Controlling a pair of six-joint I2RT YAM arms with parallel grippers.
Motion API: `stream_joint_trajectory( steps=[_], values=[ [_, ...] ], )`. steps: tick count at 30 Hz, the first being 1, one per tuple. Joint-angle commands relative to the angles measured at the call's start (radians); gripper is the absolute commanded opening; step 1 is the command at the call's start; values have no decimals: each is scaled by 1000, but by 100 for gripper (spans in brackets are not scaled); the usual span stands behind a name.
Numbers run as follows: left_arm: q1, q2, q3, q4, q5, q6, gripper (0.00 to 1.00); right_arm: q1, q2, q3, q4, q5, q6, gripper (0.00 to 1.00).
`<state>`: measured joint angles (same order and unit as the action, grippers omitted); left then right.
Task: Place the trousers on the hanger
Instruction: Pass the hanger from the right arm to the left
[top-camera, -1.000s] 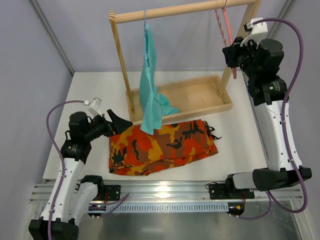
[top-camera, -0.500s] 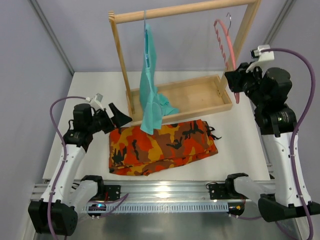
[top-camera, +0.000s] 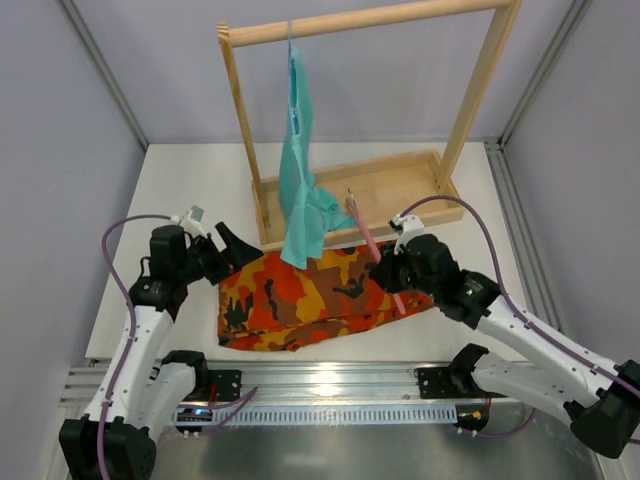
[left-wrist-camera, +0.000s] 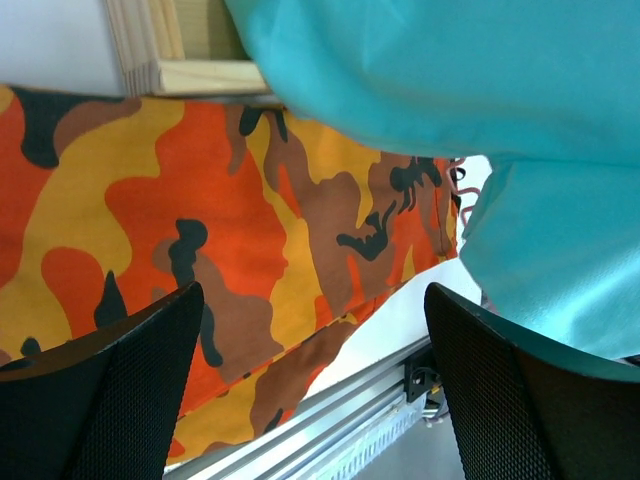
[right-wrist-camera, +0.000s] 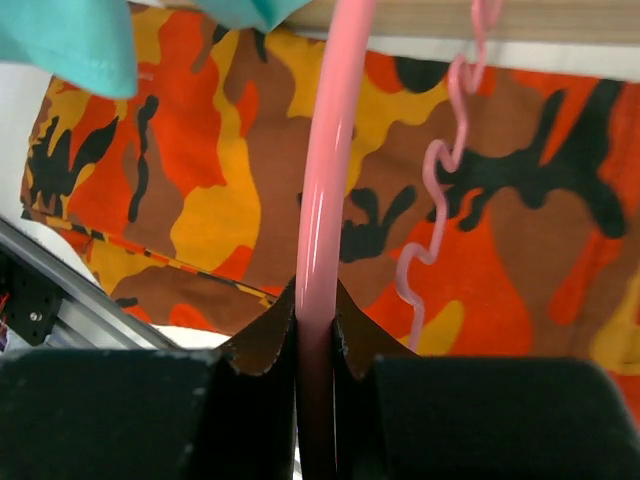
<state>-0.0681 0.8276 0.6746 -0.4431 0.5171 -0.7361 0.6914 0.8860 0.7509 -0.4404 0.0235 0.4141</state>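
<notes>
The left arm points toward 3 o'clock, the left gripper (top-camera: 236, 246) with its fingers spread wide. The right arm stretches low toward 10 o'clock, the right gripper (top-camera: 388, 272) pinched on the hanger (top-camera: 360, 225).

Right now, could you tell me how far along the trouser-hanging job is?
Done: the hanger is off the rail, clamped in the right gripper. In hand: holding it over the trousers. Left: they lie folded on the table, unhung; the left gripper is open beside them.
</notes>
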Motion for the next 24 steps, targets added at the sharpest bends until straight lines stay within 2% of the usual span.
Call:
stream_joint_trajectory(
  steps=[1,4,6,10,12,17,20,24],
  values=[
    [-2,-42,-47,57,11,-40,90,135,-25,-106,225,205,143,4],
    [-4,14,-21,-37,-14,24,89,219,2,-232,356,155,202,4],
    [-6,42,-12,-51,-15,38,88,261,25,-252,342,217,232,7],
    [-7,-7,-7,-45,-48,15,89,287,44,-286,328,280,262,7],
    [-9,-22,-1,-49,-37,17,88,289,22,-323,368,279,270,4],
    [-44,-119,-10,-26,-20,21,82,290,-12,-409,538,230,243,4],
    [-123,-197,8,-45,-84,0,79,295,-7,-410,586,201,223,4],
    [-315,-268,8,-22,-233,-94,74,315,-16,-394,609,196,207,4]
  ],
)
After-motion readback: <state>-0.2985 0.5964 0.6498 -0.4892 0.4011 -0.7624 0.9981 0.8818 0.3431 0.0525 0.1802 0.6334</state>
